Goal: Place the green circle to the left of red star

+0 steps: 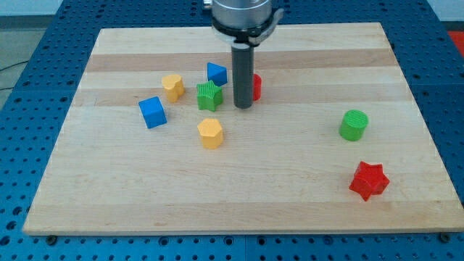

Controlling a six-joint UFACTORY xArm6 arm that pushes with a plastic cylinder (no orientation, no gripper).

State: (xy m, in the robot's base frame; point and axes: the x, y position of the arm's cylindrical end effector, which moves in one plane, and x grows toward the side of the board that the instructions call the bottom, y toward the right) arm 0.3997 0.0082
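The green circle [354,125] is a round green block at the view's right, a little above and left of the red star [369,180], which lies near the lower right. My tip [243,106] is the lower end of the dark rod at the board's upper middle, far to the left of both. It stands just right of a green star-like block [209,96] and in front of a red block [256,86] that it partly hides.
Near my tip are a blue triangular block [216,72], a yellow block [172,86], a blue cube [152,112] and a yellow hexagonal block [210,133]. The wooden board [232,196] lies on a blue perforated table.
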